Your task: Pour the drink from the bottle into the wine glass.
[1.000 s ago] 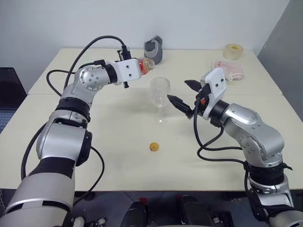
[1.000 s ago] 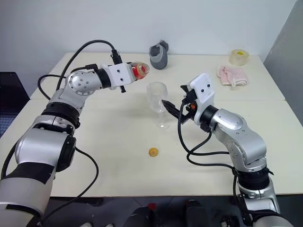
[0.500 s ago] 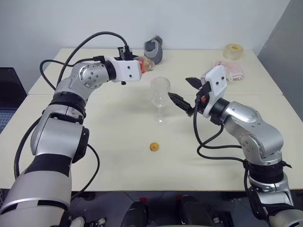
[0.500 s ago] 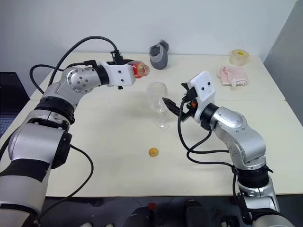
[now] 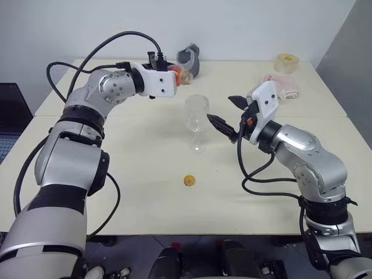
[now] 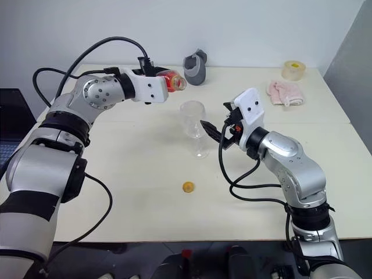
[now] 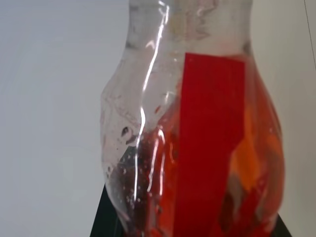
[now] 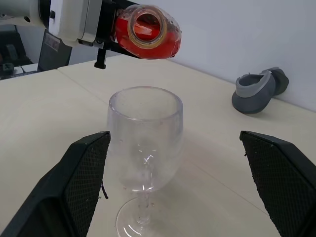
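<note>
The table (image 5: 145, 197) leaves me wide bare room in the lower half of the frame, broken only by a small orange cap (image 5: 189, 181) lying below the wine glass (image 5: 197, 123). The far edge, along the top of the frame, is more crowded: a grey cup-like object (image 5: 190, 60) at top centre, a tape roll (image 5: 285, 63) at the upper right corner and a pink cloth (image 5: 280, 85) just below it.

My left gripper (image 5: 172, 75) is clamped on the bottle (image 5: 182, 75), held on its side in the air at upper centre of the frame, up and left of the glass and apart from it. My left fingers are mostly hidden behind the gripper's white housing. In my right wrist view the open mouth (image 8: 147, 26) faces the camera above the rim of the glass, and the drink (image 8: 163, 43) lies red-orange inside the bottle. The glass stands upright at centre frame and looks empty.

My right gripper (image 5: 228, 115) hangs just right of the glass bowl, fingers spread wide, touching nothing.
</note>
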